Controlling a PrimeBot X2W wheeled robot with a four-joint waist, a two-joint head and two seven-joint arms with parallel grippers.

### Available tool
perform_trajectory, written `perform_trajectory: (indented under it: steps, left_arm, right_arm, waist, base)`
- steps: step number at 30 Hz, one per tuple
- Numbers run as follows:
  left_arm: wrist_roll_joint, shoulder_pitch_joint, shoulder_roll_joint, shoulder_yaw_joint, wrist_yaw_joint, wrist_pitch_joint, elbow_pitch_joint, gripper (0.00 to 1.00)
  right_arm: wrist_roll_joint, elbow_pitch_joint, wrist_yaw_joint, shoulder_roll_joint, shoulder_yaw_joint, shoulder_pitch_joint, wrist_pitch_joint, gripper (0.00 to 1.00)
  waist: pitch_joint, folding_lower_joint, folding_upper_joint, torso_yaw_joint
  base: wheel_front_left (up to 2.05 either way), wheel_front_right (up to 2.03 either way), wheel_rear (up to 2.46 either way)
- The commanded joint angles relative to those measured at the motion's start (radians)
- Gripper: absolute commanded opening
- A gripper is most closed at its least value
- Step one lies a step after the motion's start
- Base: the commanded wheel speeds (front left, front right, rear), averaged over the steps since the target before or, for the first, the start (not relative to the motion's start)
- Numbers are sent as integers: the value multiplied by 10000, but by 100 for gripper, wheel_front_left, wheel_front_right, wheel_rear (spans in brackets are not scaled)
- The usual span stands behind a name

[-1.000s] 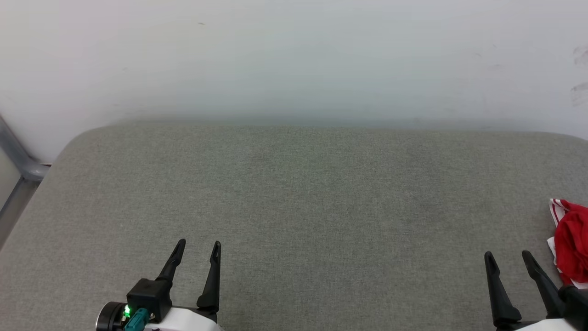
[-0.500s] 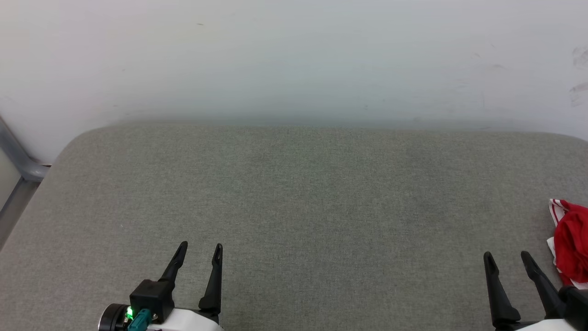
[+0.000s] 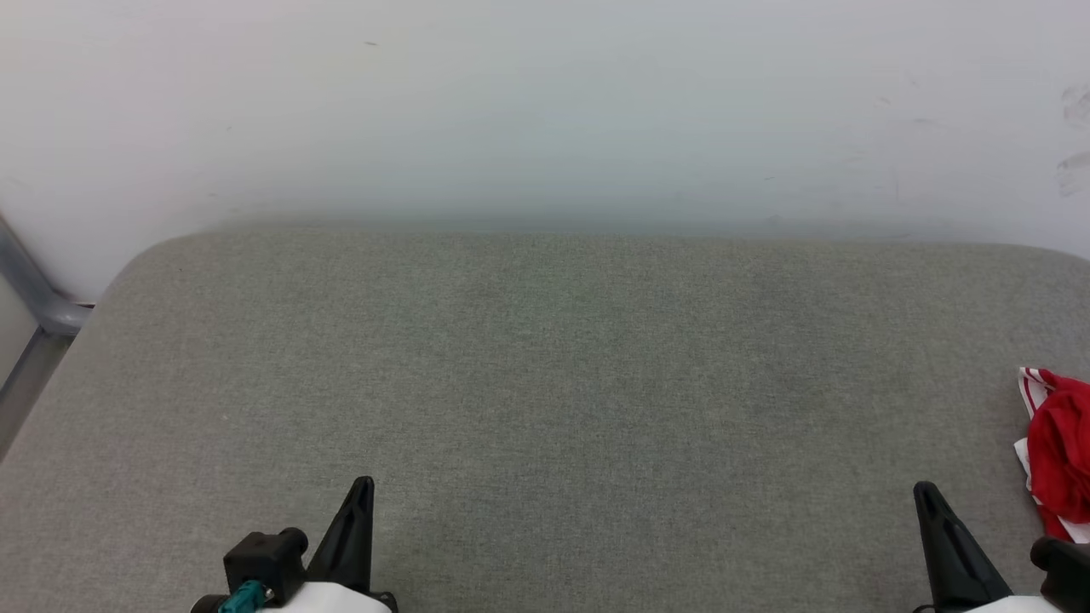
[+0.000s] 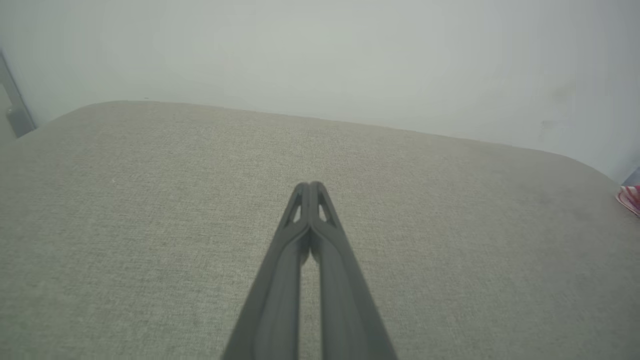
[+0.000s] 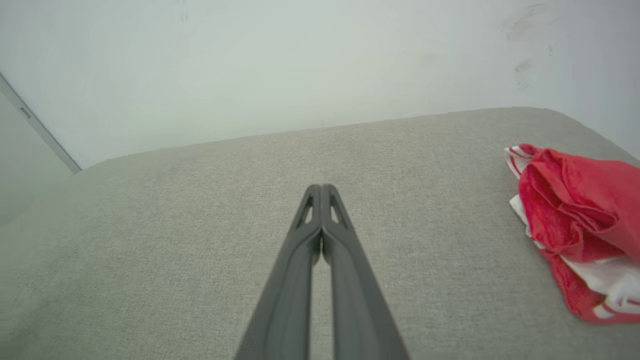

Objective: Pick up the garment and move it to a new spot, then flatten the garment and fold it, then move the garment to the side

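The crumpled red-and-white garment [image 5: 575, 220] is lying apart, off to the right of the right gripper [image 5: 322, 189], which, like the left gripper [image 4: 310, 185], is clenching shut on nothing.

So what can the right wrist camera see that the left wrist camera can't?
Right wrist view's own: the right gripper, fingers pressed shut, and a big look at the crumpled red garment with its white trim, lying apart from the fingers, off to their right. Left wrist view's own: the left gripper, shut too, and just a tiny striped sliver of the garment at the picture's right edge. Shared: the grey padded surface and the pale wall behind it. Each gripper holds nothing.
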Motion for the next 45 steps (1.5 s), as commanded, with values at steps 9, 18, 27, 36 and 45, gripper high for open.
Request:
perform_trajectory:
  steps: [9, 18, 27, 36, 45]
  left_arm:
    - [-2078, -432, -50, 331, -106, 480, -123, 0]
    - [-3590, -584, -87, 552, -160, 853, -92, 0]
    - [-4947, -733, -117, 756, -206, 1201, -50, 0]
    - [-6308, -880, -146, 971, -265, 1555, -4, 0]
    - [-7304, -983, -171, 1128, -293, 1816, 30, 0]
  right_arm:
    - [2142, 437, -1, -83, 55, -648, 73, 0]
    - [3664, 863, -1, -118, 92, -1008, 136, 0]
    - [5031, 1246, -1, -140, 117, -1325, 199, 0]
    - [6391, 1632, -2, -155, 132, -1652, 267, 0]
    - [7381, 1918, -2, -161, 137, -1884, 333, 0]
  waist:
    - [45, 0, -1, -48]
    - [84, 0, -1, -90]
    - [123, 0, -1, -131]
    - [166, 0, -1, -178]
    - [201, 0, -1, -214]
  base:
    - [0, 0, 0]
    - [0, 0, 0]
    - [0, 0, 0]
    - [0, 0, 0]
    - [0, 0, 0]
